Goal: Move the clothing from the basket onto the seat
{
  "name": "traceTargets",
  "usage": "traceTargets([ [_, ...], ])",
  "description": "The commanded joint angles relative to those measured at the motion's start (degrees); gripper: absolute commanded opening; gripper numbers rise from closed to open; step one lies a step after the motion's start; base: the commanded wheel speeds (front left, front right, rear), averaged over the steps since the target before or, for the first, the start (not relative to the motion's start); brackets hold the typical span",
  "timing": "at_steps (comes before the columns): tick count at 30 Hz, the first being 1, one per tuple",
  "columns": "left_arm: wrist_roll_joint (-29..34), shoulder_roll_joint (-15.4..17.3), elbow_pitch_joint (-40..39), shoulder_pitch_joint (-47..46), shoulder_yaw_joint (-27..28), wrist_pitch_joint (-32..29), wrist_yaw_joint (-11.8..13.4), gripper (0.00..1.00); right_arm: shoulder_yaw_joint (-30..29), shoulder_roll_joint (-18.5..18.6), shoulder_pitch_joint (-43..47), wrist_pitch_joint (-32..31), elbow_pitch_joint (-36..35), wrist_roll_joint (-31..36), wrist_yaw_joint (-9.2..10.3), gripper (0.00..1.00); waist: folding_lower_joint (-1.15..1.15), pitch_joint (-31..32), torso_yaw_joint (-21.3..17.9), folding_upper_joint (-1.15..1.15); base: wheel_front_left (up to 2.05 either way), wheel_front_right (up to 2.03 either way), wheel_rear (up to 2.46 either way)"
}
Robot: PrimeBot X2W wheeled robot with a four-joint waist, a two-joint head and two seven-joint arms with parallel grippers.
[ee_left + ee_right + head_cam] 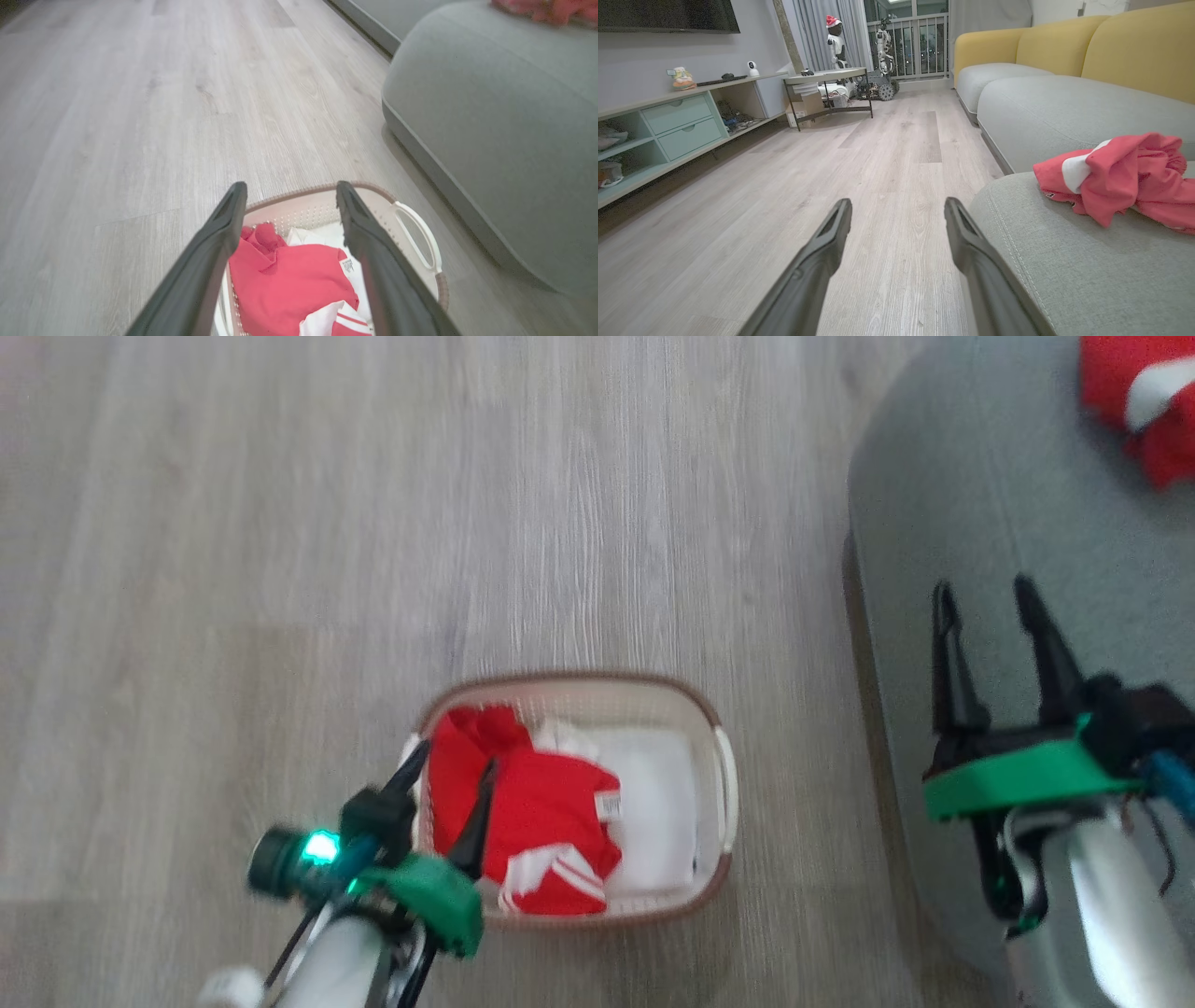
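The cream basket [579,679] stands on the wood floor, holding red clothing [541,812] with white stripes on top of a flat white sheet [653,803]. My left gripper [456,756] hovers open over the basket's left end, its fingers above the red fabric and nothing between them. In the left wrist view that gripper [290,186] frames the clothing [289,280] and the basket [420,233]. My right gripper [984,588] stands open and empty over the grey-green seat [1008,476]. One red garment [1139,401] lies crumpled on the seat, beside my right gripper [897,203].
The seat's rounded edge [490,116] lies just right of the basket. A second grey cushion with yellow backrests [1134,51] extends further along. A low cabinet [668,121] and a table [826,77] stand across the open wood floor [373,523].
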State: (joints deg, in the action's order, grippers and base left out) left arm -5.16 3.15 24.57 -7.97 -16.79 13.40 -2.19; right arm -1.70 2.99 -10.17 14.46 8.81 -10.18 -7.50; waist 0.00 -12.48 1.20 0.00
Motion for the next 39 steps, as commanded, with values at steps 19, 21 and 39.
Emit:
traceTargets([
  [19, 0.7, -0.3, 29.9, -28.3, -16.5, -1.1, -3.9, 1.00, -0.8, -0.1, -10.4, 0.5, -10.4, 0.7, 0.01, 1.00, 0.00, -31.2, -6.9, 0.00, 0.00, 0.00, 0.00],
  [21, -0.6, -0.3, 32.6, -30.9, -18.9, -1.0, -3.2, 1.00, -0.5, -0.1, -11.1, 0.5, -11.4, 0.4, 0.01, 1.00, 0.00, -33.7, -7.5, 0.00, 0.00, 0.00, 0.00],
  [39, -3.5, -0.3, 43.6, -42.9, -25.4, 0.3, 1.1, 1.00, 0.2, -0.1, -12.4, 0.5, -14.8, -1.0, 0.01, 1.00, 0.00, -41.4, -9.8, 0.00, 0.00, 0.00, 0.00],
])
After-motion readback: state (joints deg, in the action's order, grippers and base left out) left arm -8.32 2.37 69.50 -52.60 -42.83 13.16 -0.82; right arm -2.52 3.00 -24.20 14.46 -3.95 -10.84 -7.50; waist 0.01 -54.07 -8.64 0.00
